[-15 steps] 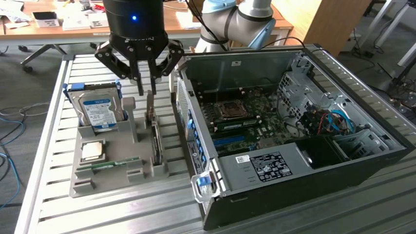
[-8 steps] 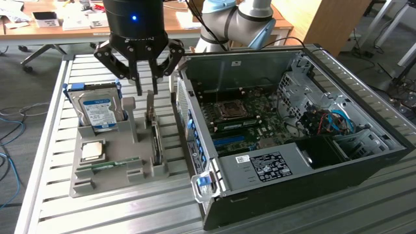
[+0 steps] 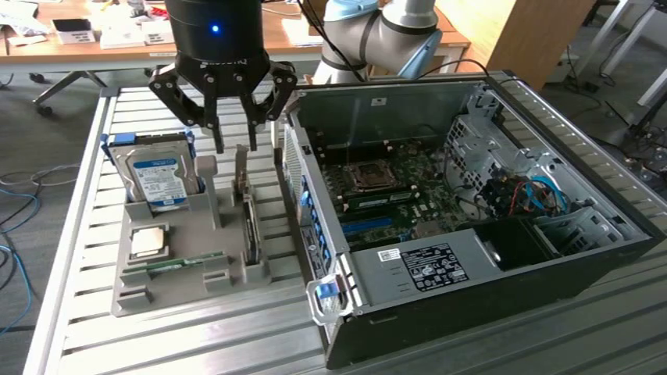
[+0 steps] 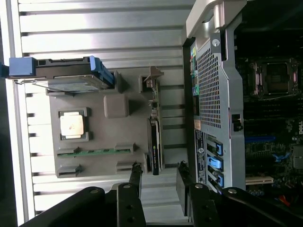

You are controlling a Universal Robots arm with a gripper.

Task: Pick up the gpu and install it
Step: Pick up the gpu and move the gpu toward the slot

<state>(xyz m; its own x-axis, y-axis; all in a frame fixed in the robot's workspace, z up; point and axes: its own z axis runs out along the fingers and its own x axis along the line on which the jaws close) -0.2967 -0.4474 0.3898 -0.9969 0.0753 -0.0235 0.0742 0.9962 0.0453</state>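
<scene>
Gripper (image 3: 237, 139) poised over the gpu (image 3: 250, 215), jaws parted and holding nothing. The card stands on edge in a grey holder tray (image 3: 156, 293), just beside the open computer case (image 3: 583, 258). Risk: an off-centre descent would strike the tray's post (image 3: 208, 183) or the case wall, or tilt the thin card in its slot. Slatted metal table (image 3: 208, 344); office desks (image 3: 105, 48) behind, cables (image 3: 16, 195) on the floor.

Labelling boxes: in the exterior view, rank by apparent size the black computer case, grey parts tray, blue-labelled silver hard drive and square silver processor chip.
1. black computer case
2. grey parts tray
3. blue-labelled silver hard drive
4. square silver processor chip
</scene>
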